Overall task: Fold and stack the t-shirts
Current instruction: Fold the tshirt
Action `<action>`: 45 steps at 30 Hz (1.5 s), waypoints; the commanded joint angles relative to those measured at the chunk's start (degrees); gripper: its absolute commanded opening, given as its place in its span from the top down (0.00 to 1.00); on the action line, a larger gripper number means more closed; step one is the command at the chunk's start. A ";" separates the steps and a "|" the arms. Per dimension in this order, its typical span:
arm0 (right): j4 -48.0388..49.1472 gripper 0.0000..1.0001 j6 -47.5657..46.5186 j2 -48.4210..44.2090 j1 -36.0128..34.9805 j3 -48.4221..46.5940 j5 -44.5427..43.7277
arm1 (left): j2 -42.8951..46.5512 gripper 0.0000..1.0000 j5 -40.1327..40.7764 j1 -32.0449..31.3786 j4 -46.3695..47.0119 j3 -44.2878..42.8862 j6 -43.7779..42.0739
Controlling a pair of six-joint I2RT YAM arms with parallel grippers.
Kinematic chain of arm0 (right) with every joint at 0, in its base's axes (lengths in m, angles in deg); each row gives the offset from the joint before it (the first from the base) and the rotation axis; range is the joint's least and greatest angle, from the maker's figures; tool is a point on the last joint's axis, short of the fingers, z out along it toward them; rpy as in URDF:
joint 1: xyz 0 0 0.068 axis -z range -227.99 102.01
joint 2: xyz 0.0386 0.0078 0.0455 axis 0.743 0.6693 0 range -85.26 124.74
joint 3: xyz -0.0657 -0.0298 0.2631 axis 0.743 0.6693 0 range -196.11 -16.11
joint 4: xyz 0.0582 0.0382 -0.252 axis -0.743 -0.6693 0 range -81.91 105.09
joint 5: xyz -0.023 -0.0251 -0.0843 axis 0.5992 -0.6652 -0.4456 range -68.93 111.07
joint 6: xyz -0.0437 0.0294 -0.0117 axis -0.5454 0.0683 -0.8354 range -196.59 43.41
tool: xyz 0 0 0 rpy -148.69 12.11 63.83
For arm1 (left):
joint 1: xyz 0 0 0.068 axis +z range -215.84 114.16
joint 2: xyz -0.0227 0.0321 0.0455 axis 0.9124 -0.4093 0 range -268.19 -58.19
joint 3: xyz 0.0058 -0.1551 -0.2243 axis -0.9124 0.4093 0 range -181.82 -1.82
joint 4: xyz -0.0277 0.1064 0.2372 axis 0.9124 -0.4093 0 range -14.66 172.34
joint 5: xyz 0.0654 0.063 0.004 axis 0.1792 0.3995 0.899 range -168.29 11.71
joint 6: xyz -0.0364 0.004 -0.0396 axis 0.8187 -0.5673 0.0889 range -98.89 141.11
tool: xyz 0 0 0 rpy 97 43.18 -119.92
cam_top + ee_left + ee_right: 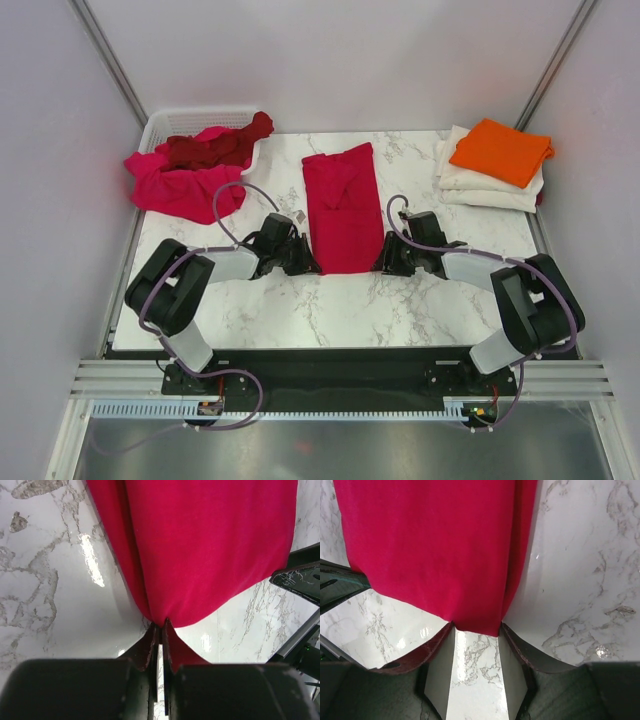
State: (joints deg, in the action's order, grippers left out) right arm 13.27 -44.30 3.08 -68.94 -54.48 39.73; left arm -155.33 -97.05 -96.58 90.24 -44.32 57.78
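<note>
In the middle of the marble table (300, 310), a crimson shirt (343, 205) folded into a long strip, running near to far. Pinched at its near left corner by the left gripper (160, 626), jaws clenched tight on the cloth. At the near right corner, the right gripper (476, 629) with jaws partly open, closing, the hem just between the fingertips and bare marble showing in the gap. Far left, draped over a white basket (160, 125): a magenta-pink shirt (175, 185) with a dark maroon shirt (215, 150) on top. Far right, stacked: an orange shirt (500, 150) folded atop cream-white shirts (480, 190).
</note>
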 commanded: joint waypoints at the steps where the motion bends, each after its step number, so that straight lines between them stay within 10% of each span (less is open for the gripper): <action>1: -1.08 0.53 -0.30 2.54 0.12 1.63 -1.08 | -1.56 0.98 2.77 -0.37 -0.17 -0.92 -0.19; 11: -0.99 0.72 -0.48 1.05 1.09 2.25 -1.87 | -0.15 0.98 3.03 -0.37 -0.17 0.05 -0.80; 16: -1.95 1.00 -1.00 -0.88 1.09 3.47 -1.61 | 1.78 0.98 2.68 -0.37 -0.25 1.45 -1.42; 36: -21.45 1.00 11.56 -34.36 -11.74 4.72 -7.66 | 40.71 0.98 2.50 -7.93 -16.68 14.91 8.77; 45: -30.51 1.00 2.88 -22.10 -11.31 -17.85 -17.77 | 35.55 0.98 3.47 -4.42 -27.14 -1.52 1.14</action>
State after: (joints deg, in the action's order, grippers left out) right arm -13.46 -37.28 -24.37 -80.59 -64.65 27.92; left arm -117.32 -94.58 -102.87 67.53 -40.19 62.78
